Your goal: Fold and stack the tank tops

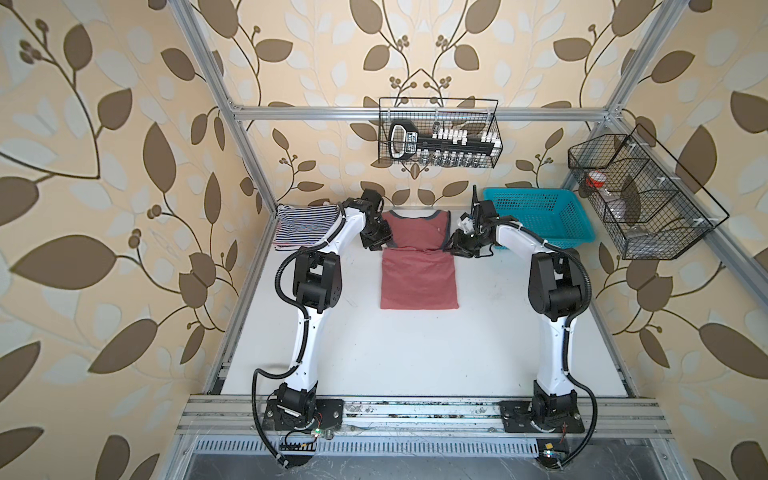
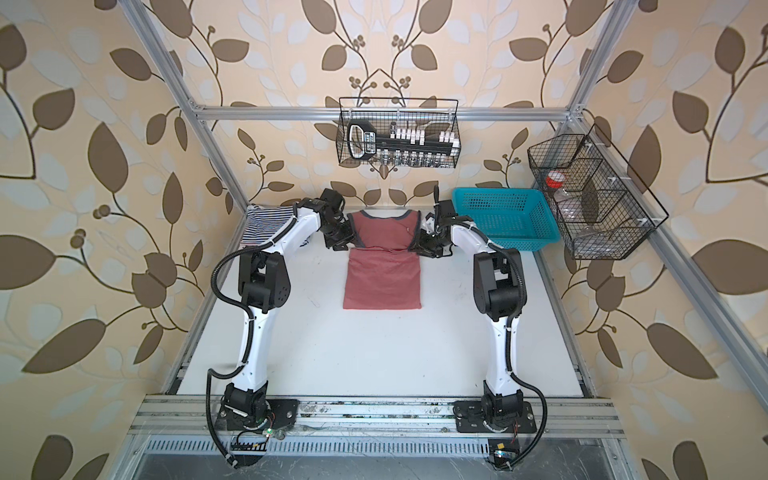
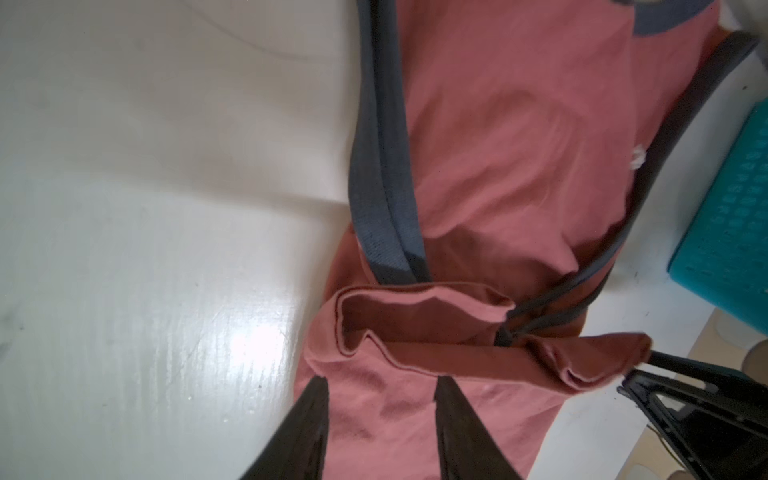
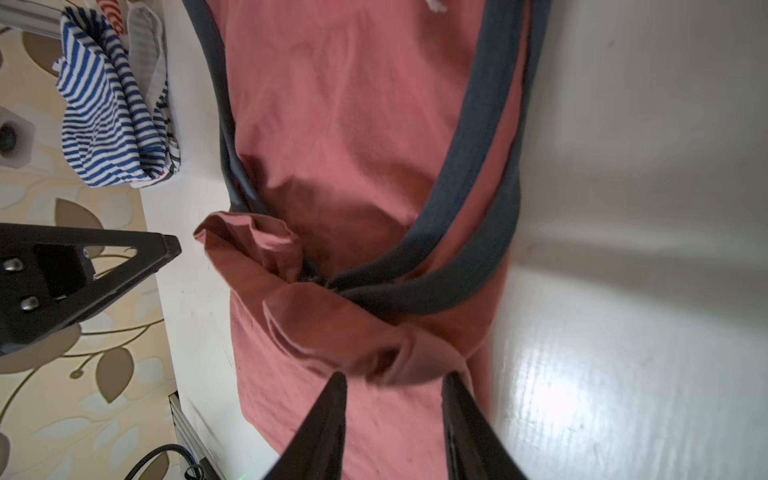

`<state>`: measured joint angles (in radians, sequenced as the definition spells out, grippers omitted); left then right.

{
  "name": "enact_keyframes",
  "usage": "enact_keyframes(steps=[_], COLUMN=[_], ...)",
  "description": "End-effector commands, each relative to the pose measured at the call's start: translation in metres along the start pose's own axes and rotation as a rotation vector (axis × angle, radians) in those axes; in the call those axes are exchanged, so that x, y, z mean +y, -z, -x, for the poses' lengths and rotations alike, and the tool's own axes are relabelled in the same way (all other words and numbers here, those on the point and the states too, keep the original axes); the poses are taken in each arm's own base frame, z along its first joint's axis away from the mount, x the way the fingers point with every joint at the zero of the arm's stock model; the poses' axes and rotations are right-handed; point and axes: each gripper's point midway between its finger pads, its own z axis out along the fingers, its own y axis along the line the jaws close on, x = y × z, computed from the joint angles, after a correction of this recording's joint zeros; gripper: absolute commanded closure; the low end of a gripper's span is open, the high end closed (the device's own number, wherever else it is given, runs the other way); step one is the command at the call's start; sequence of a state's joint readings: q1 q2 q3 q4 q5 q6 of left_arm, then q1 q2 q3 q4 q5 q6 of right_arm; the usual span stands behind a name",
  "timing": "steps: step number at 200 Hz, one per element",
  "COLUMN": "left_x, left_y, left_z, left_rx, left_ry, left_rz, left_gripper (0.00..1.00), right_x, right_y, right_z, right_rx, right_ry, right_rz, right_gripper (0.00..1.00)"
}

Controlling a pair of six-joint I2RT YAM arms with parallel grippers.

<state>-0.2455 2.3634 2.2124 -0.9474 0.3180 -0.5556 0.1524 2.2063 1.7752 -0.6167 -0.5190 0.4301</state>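
The dusty red tank top (image 1: 417,282) lies in the middle of the far half of the white surface (image 1: 415,353), its dark-trimmed neckline toward the back wall. Its lower part is folded up over the body, and the hem runs across the shirt just below the armholes, a little rumpled at both ends.

The left gripper (image 1: 376,245) sits low at the left end of that hem. In its wrist view the left gripper's jaws are spread, with red cloth lying flat beneath them and nothing pinched between them. The right gripper (image 1: 453,249) sits at the opposite end of the hem. Its jaws are spread too, their tips just short of the crumpled hem corner, gripping nothing.

A heap of striped tank tops (image 1: 299,226) lies in the far left corner of the surface, partly hidden behind the left arm; navy-and-white stripes show on top. The turquoise basket (image 1: 536,220) stands in the far right corner, just beyond the right gripper.
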Motion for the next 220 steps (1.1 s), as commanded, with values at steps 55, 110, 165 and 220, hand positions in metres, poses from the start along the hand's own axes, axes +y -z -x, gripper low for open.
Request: enact_keyframes(steps=[55,110,165,220], left_x=[0.036,0.056,0.077,0.072], left_y=[0.080,0.065,0.025,0.007], left_z=[-0.040,-0.154,-0.193,-0.185], left_rx=[-0.062,0.069,0.124,0.078], left_ry=[-0.051,-0.152,-0.110,-0.055], left_rz=[0.161,0.251,0.242,0.197], left_gripper=[0.52,0.49,0.48,0.48], right_x=[-0.009,-0.024,-0.034,-0.031], right_y=[0.051,0.058,0.040,0.025], right_z=[-0.050,-0.157,-0.191,-0.188], right_rx=[-0.028,0.069,0.096,0.092], right_ry=[0.093,0.161,0.138,0.117], right_rz=[-0.148,-0.241,-0.233,-0.200], right_gripper=[0.58,0.53,0.52,0.52])
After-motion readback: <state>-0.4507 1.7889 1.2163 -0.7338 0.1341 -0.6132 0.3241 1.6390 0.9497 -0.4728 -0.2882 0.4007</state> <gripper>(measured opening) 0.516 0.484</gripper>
